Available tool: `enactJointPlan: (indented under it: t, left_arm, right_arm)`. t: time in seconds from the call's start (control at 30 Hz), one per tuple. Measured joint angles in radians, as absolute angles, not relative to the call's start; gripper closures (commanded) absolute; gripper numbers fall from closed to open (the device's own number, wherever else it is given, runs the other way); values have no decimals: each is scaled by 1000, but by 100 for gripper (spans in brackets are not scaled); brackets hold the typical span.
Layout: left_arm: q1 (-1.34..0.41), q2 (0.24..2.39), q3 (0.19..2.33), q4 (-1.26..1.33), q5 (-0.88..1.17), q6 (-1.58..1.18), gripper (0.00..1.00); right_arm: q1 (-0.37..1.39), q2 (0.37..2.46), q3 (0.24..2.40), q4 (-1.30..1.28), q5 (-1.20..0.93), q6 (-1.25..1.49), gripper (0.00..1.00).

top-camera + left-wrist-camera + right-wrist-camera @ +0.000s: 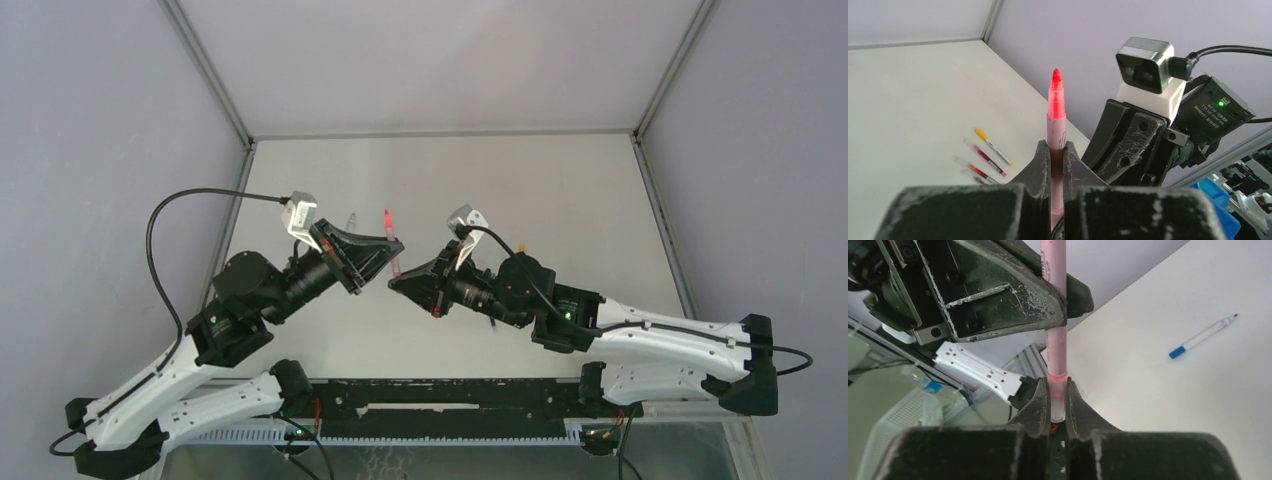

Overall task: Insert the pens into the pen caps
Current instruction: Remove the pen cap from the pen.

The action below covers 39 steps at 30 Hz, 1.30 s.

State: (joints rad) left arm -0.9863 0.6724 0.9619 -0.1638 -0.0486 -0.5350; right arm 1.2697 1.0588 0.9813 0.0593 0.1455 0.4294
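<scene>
Arms both reach in from the near edge, elbows pushed out wide, forearms angled toward mid-table, wrists raised above the white table (560, 190). Tools meet nose to nose just left of centre, wrist cameras on their upper sides.

State of the left tool (1055, 150): clamped on the pink-barrelled stick pen (1056, 117), with its fingers across the mid barrel. The pen's red felt tip sticks out past the fingers, bare.

State of the right tool (1058, 392): closed on the same pen's opposite end. It pinches a pale end piece (1058, 410) just under a pink ring. Can't tell whether that piece is a cap or part of the barrel.

Pen location: in the air, off the table, held by both tools at once, running straight from one to the other. From overhead its red tip points toward the far wall.

Other pens lie flat on the table:
- blue-ended clear pen (1203, 335), alone and well apart from the tools
- yellow-ended clear pen (993, 146), just beside two red-ended clear pens (985, 160), all roughly parallel in one small group
</scene>
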Motion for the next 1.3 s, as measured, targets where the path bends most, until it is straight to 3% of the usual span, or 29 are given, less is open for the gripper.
enactJointPlan:
  t: [0.43, 0.7, 0.93, 1.1, 1.3]
  left_arm:
    - [-988, 622, 910, -218, -129, -568, 100]
    - [-959, 543, 912, -202, -241, -566, 100]
    - [-952, 543, 919, -205, -203, -542, 100]
    - [-952, 577, 919, -217, -75, -532, 100]
    - [-952, 587, 919, -242, 29, -531, 100]
  right_arm:
    - [1346, 1107, 990, -25, 228, 435, 100]
    - [1457, 1171, 852, -49, 245, 437, 100]
    - [1497, 1110, 827, -108, 363, 405, 100]
    - [1498, 942, 827, -80, 475, 241, 100]
    - [1493, 797, 827, -10, 466, -189, 100]
